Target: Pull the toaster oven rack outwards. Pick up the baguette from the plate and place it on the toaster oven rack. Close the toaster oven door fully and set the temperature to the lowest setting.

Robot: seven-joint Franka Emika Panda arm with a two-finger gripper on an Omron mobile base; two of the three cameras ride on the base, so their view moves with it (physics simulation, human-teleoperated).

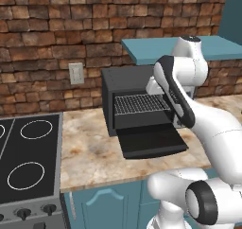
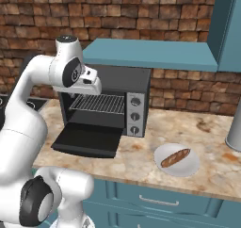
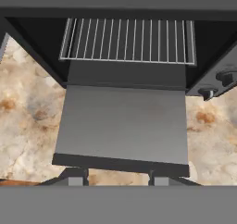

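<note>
My gripper (image 3: 118,179) hovers over the lowered door (image 3: 121,126), jaws partly apart, holding nothing. The right base view alone shows the baguette (image 2: 175,158) on the plate (image 2: 186,170), near the counter's front edge.

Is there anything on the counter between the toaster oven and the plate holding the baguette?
No. In the right base view, only bare marbled counter separates the toaster oven from the plate and its baguette.
</note>
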